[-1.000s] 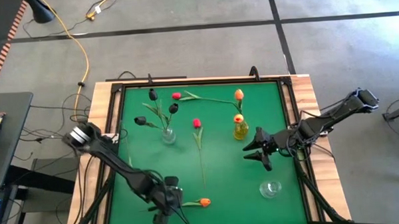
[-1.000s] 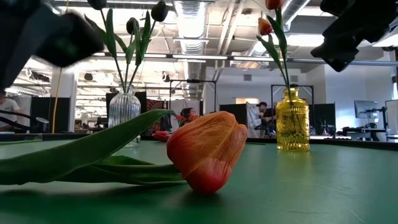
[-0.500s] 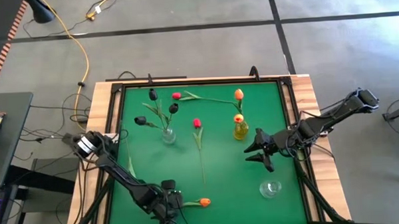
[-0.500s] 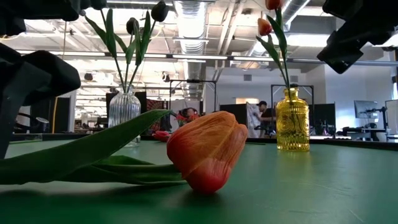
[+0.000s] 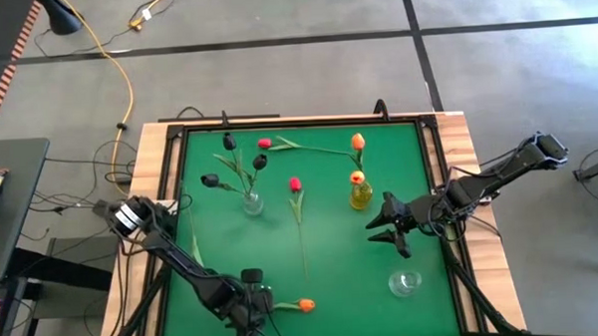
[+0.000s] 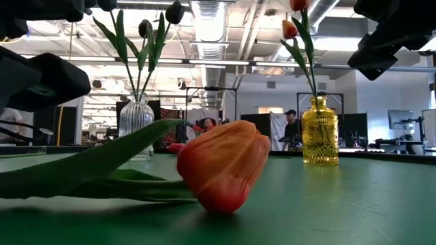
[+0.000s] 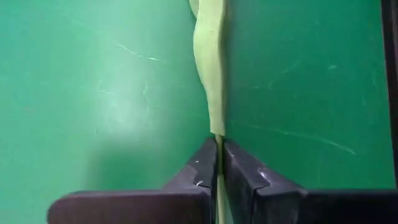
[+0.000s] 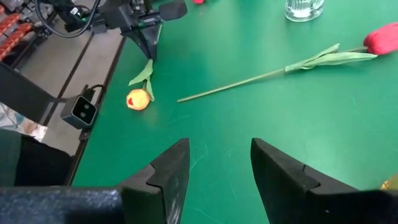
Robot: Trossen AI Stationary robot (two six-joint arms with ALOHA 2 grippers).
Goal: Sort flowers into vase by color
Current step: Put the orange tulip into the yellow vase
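Green table (image 5: 332, 267): my left gripper (image 7: 219, 163) jaws just snapped shut on orange tulip (image 5: 306, 304) stem at near edge; ready to lift toward yellow vase (image 5: 360, 195). Right gripper (image 8: 219, 163) waits, jaws apart, empty.

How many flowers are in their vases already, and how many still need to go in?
Five look done: three black tulips in the clear ribbed glass vase and two orange tulips in the yellow glass vase. In hand: the left gripper is shut on the third orange tulip's stem. Left: three red tulips lie on the green mat, with the small clear vase empty.
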